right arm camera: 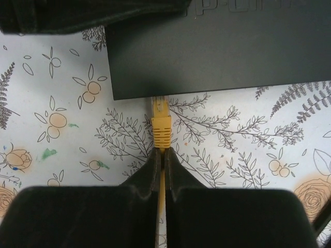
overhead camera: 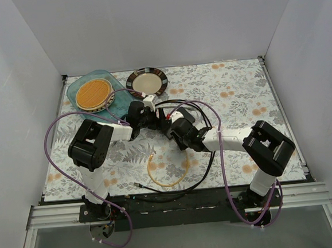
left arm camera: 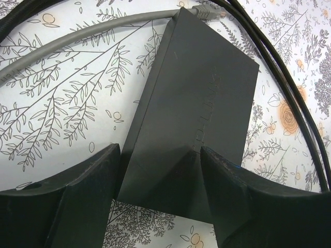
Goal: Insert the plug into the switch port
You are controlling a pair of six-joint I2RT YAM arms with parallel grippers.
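While the top view buries the meeting point under both wrists, the right wrist view shows the plug [right arm camera: 161, 109] low over the tabletop [right arm camera: 62, 124], its clear tip reaching the near edge of the switch box [right arm camera: 222, 46]; the port itself cannot be made out. The right jaws pinch the yellow cable [right arm camera: 162, 196] just behind the plug, which juts straight ahead of them. The left wrist view shows the left jaws closing on the box's end, with a grey cable [left arm camera: 77, 33] ending at its far corner.
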